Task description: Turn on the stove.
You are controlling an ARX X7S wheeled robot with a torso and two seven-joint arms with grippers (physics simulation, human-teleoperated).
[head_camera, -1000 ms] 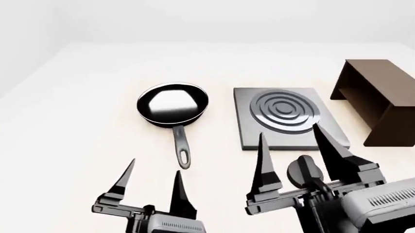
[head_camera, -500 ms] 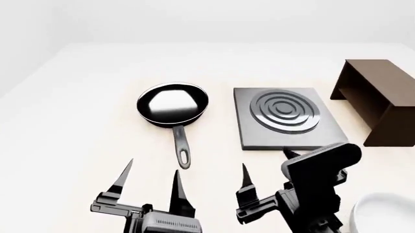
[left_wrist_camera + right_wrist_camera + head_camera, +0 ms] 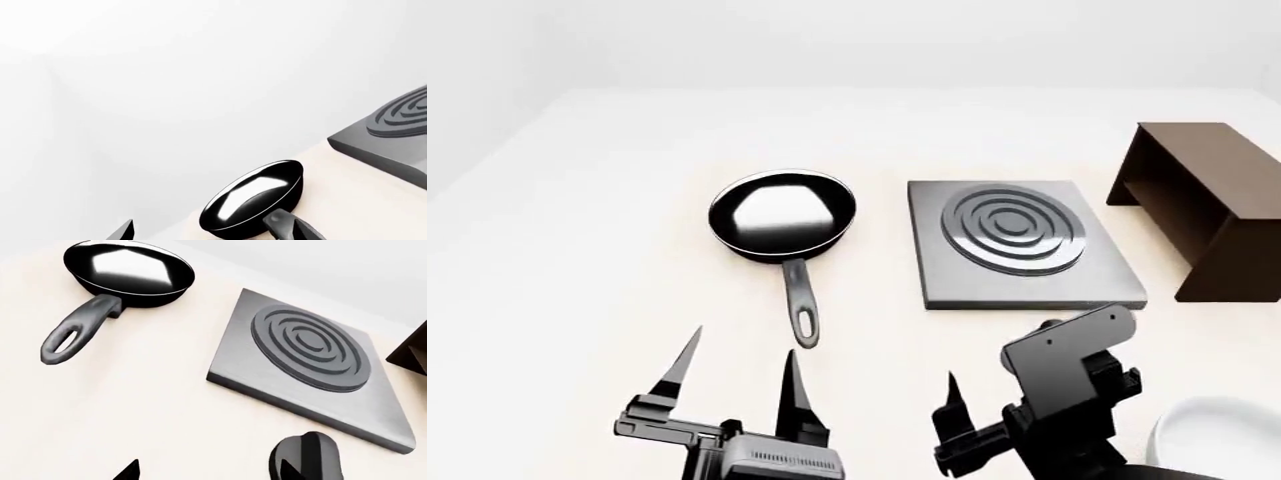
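Note:
The stove is a flat grey hotplate (image 3: 1001,240) with raised rings, seen also in the right wrist view (image 3: 307,360). Its round black knob (image 3: 307,460) lies on the table just in front of the plate's near edge. My right gripper (image 3: 210,472) is open above the table, with one fingertip (image 3: 288,470) over the knob and the other off to the side. In the head view the right wrist (image 3: 1068,375) hides the knob and only one right finger (image 3: 952,400) shows. My left gripper (image 3: 742,355) is open and holds nothing, near the pan's handle.
A round black frying pan (image 3: 782,215) lies left of the stove, its handle (image 3: 802,305) pointing toward me. A dark brown wooden box (image 3: 1208,205) stands right of the stove. In the left wrist view the pan (image 3: 257,200) is close and the stove's corner (image 3: 393,135) sits beyond it.
My right arm has turned and dropped: its fingers stood up on either side of the knob, and now the wrist covers the knob in the head view. The left arm stayed put.

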